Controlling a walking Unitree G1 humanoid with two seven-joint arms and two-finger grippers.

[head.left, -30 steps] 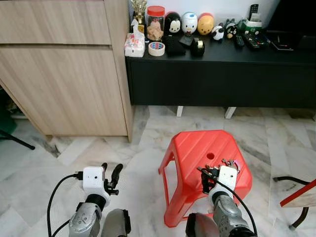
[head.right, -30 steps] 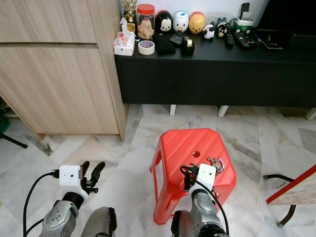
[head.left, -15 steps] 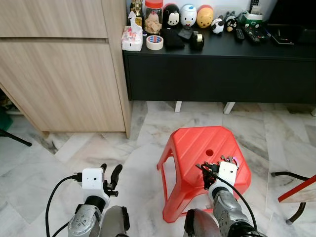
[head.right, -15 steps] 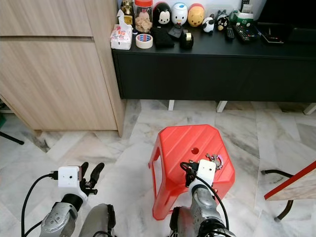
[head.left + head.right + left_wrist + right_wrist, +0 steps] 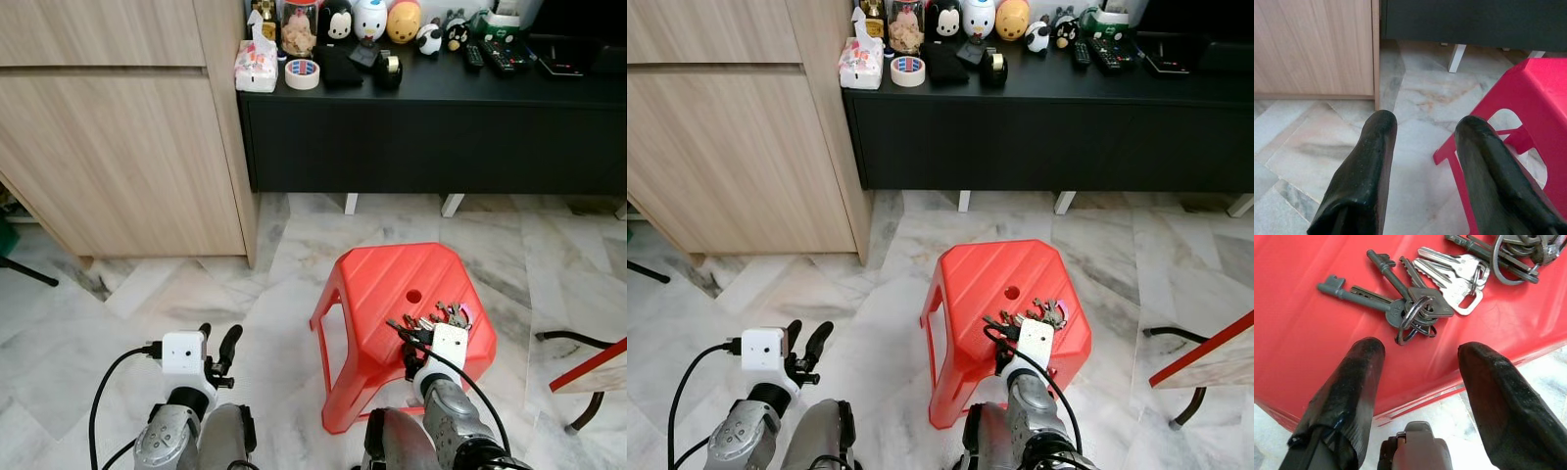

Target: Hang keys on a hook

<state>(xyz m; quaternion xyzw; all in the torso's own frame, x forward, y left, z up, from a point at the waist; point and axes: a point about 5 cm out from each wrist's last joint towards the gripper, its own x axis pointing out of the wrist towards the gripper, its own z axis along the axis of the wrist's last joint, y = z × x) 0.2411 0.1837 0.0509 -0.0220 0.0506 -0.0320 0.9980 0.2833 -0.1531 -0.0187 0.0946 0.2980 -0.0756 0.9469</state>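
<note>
A bunch of dark and silver keys (image 5: 1422, 293) on rings lies on the top of a red plastic stool (image 5: 392, 284), near its right front corner (image 5: 436, 315). My right gripper (image 5: 1420, 367) is open, hovering just short of the keys with its two black fingertips either side of the dark key ring; it sits at the stool's front edge (image 5: 411, 348). My left gripper (image 5: 219, 345) is open and empty, held low over the marble floor to the left of the stool (image 5: 1518, 112).
A wooden cabinet (image 5: 118, 147) stands at the left. A black low console (image 5: 431, 127) at the back carries a tape roll (image 5: 302, 73), tissue pack, jar, figurines and remotes. A chair leg and wooden edge (image 5: 588, 367) are at the right. Marble floor lies around the stool.
The camera has tipped down and moved closer, so the console sits higher in the picture. My right gripper has come nearer the keys. The left gripper holds the same pose.
</note>
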